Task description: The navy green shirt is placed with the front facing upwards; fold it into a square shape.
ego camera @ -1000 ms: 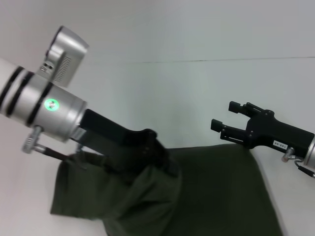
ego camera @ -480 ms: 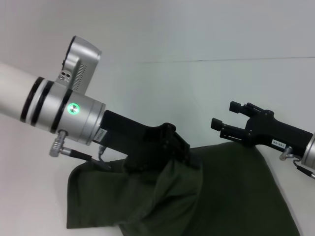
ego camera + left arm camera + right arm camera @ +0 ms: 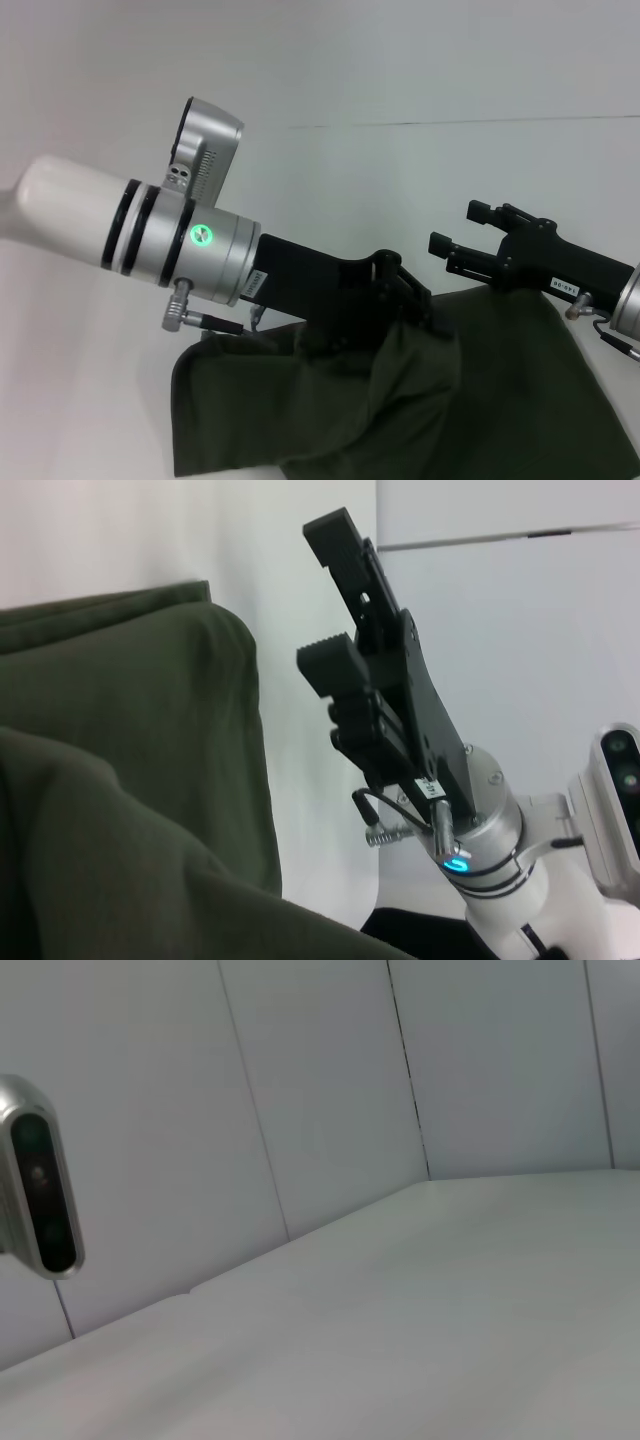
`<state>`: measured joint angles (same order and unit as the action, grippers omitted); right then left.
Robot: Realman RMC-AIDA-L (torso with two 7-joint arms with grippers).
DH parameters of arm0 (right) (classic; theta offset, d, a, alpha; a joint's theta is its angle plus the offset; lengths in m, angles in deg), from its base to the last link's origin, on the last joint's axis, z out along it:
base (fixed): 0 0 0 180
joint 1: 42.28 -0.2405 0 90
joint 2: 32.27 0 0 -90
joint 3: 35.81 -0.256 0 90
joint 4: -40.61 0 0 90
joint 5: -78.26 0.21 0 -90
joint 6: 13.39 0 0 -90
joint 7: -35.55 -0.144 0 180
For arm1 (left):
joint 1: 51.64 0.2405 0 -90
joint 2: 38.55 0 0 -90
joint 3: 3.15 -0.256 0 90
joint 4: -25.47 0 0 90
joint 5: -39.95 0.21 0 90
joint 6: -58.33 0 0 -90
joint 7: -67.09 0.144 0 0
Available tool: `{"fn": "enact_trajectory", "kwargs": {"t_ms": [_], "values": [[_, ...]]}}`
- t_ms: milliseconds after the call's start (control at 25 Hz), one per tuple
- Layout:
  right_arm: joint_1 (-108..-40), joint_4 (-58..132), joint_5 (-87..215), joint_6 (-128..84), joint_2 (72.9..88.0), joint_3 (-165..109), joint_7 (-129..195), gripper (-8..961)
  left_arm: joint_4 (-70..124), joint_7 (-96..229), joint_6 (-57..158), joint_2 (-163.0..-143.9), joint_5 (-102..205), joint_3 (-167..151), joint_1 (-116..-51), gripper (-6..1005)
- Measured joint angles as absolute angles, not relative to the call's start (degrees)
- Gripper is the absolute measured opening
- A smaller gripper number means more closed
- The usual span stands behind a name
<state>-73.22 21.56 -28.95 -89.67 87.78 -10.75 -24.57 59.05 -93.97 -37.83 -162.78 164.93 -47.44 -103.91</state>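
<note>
Bare white table (image 3: 330, 180) lies open beyond both arms, up to the wall. The navy green shirt (image 3: 500, 400) covers the near side, bunched high under the left gripper (image 3: 405, 300). The right gripper (image 3: 455, 235), jaws apart, hangs over the shirt's far edge, a narrow gap separating it from the left gripper.

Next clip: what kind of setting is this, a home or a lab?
Probably a lab or test bench: a bare white table against plain white panelled walls, holding only the navy green shirt, with the left hand and right hand over it.
</note>
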Motion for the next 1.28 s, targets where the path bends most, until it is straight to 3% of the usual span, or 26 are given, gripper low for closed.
{"fn": "enact_trajectory", "kwargs": {"t_ms": [440, 640, 1000, 1280], "values": [[-73.29, 21.54, -28.44, -89.59, 87.79, -10.76, -24.57, 904, 51.15, -90.0, -34.3, -162.82, 159.13, -47.02, -103.46, 99], [-73.31, 21.54, -28.27, -89.57, 87.79, -10.76, -24.57, 904, 48.46, -87.52, -33.48, -162.67, 155.24, -47.04, -102.27, 324], [-73.41, 21.54, -27.4, -89.48, 87.79, -10.76, -24.57, 905, 47.44, -87.34, -30.38, -162.13, 155.62, -51.39, -101.44, 633], [-73.4, 21.54, -27.38, -89.38, 87.79, -10.76, -24.57, 905, 49.23, -88.85, -30.62, -158.02, 155.83, -57.78, -101.28, 851]]}}
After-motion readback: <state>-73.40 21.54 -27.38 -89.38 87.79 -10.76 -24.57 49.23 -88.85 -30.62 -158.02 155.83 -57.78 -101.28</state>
